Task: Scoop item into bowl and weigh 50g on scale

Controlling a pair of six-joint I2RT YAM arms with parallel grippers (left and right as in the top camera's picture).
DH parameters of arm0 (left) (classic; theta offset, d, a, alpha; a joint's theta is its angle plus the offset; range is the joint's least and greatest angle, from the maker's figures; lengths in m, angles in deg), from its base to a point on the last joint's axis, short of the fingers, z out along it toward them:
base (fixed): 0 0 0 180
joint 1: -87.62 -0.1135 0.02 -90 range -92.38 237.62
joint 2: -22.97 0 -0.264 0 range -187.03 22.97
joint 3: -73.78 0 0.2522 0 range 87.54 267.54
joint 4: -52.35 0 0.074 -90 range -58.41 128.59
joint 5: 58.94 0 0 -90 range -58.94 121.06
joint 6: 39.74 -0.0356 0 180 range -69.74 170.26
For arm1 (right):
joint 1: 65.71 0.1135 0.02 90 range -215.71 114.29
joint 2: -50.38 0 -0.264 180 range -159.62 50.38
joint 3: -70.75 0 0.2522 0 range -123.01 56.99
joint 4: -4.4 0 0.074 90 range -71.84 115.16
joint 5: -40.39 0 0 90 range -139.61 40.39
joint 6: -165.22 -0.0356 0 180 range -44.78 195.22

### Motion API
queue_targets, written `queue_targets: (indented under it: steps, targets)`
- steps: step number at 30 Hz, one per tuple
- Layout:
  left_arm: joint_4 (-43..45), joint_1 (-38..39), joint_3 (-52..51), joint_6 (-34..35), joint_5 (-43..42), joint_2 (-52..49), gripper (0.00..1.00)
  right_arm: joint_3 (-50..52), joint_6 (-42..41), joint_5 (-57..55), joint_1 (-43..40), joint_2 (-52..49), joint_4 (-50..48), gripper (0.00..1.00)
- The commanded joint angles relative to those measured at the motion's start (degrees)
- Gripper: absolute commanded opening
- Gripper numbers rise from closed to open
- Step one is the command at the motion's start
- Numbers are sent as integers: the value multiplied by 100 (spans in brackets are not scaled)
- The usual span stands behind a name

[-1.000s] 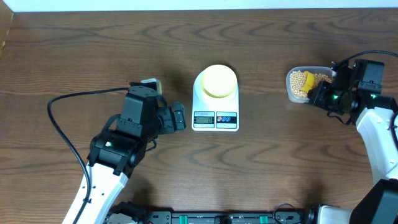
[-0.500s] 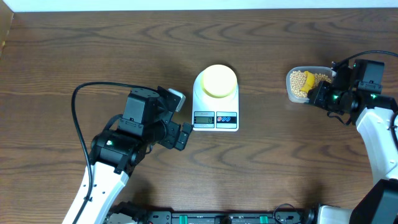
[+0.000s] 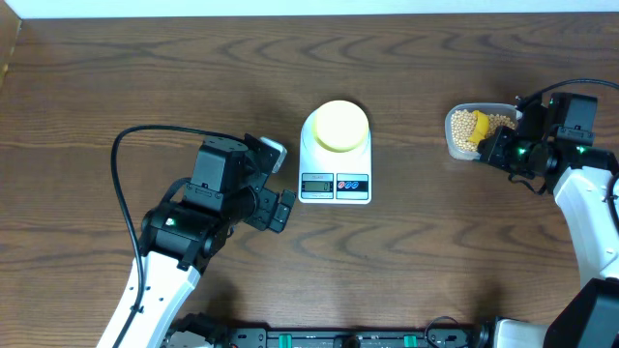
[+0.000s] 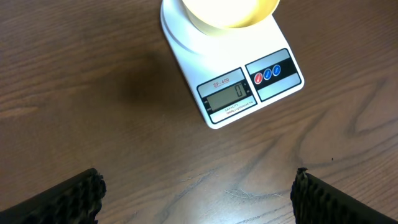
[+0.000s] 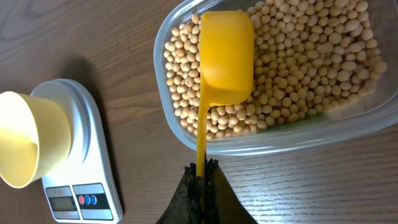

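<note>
Scooping is in hand: the right claw (image 5: 200,177) pinches the scoop (image 5: 225,56) by its handle, head resting on the beans (image 5: 298,68) in the tub (image 5: 348,127). The bowl (image 4: 229,12) sits empty on the scale (image 4: 186,46), which reads 0; the label seems to say SF-400. The left claw (image 4: 199,205) hangs spread nearby. Next: dig, lift level, carry over.

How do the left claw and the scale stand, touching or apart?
Apart. The left wrist view shows the left claw open, its fingers at the frame's bottom, with table showing between them and the scale.
</note>
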Motion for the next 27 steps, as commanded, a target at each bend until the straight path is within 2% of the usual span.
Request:
queue_targets:
  steps: [1,6,21,27]
  targets:
    - [-13,-24,11,-42,50,-17,98,52,-42,251,-33,-39,24,1]
    - [26,-24,11,-7,-179,-17,98,52,-42,254,-35,-39,24,1]
    - [22,-24,11,-9,-184,-17,98,52,-44,273,-35,-37,2,1]
    - [22,-24,11,-9,-184,-17,98,50,-48,907,-118,-37,-2,1]
